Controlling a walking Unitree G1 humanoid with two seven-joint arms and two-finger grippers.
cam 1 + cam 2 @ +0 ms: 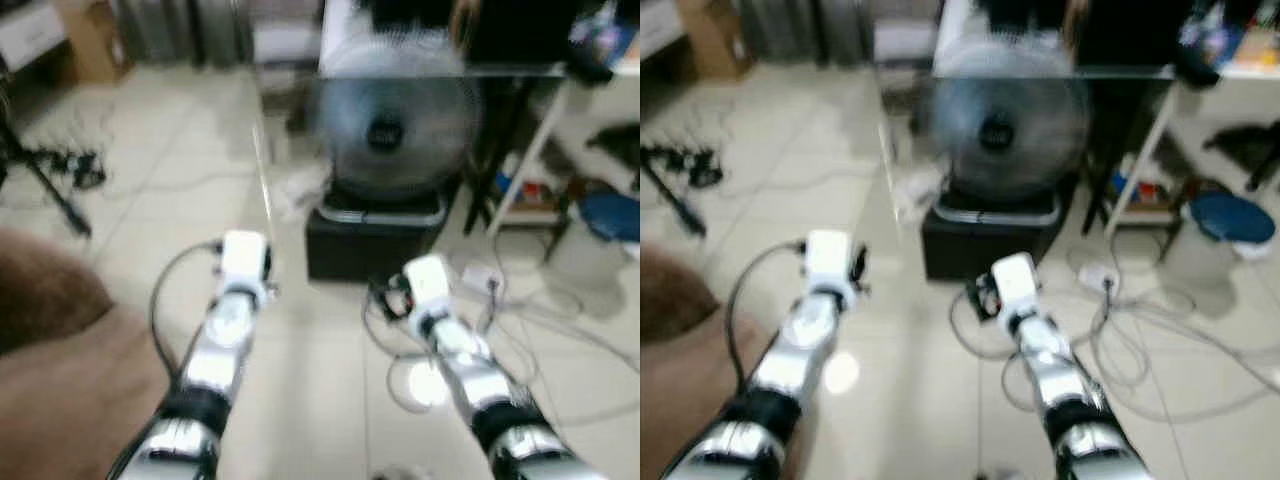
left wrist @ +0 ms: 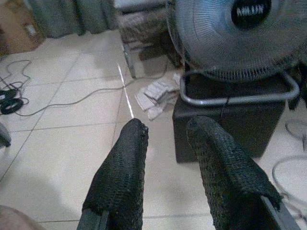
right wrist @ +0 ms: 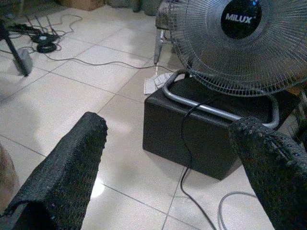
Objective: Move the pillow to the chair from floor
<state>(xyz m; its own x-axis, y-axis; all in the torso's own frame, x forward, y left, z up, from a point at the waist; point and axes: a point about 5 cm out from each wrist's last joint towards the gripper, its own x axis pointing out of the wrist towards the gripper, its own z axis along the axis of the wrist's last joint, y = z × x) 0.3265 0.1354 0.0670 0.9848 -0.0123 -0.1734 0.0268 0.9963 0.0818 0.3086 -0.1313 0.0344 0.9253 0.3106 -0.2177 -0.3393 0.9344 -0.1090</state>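
Observation:
A brown soft mass (image 1: 60, 340) sits at the lower left beside my left arm; I cannot tell whether it is the pillow or a chair seat. Both silver arms reach forward over the tiled floor. In the left wrist view my left gripper (image 2: 168, 127) is open, with only floor between its black fingers (image 2: 124, 167). In the right wrist view my right gripper (image 3: 171, 123) is open wide, its fingers (image 3: 72, 163) framing the black box and holding nothing. The head views are blurred.
A standing fan (image 1: 392, 125) sits on a black box (image 1: 370, 245) straight ahead. Grey cables (image 1: 520, 320) sprawl on the floor at the right, near a white table leg (image 1: 530, 150). Crumpled paper (image 2: 156, 93) lies by the box. A tripod leg and black cables (image 1: 60, 170) are at the left.

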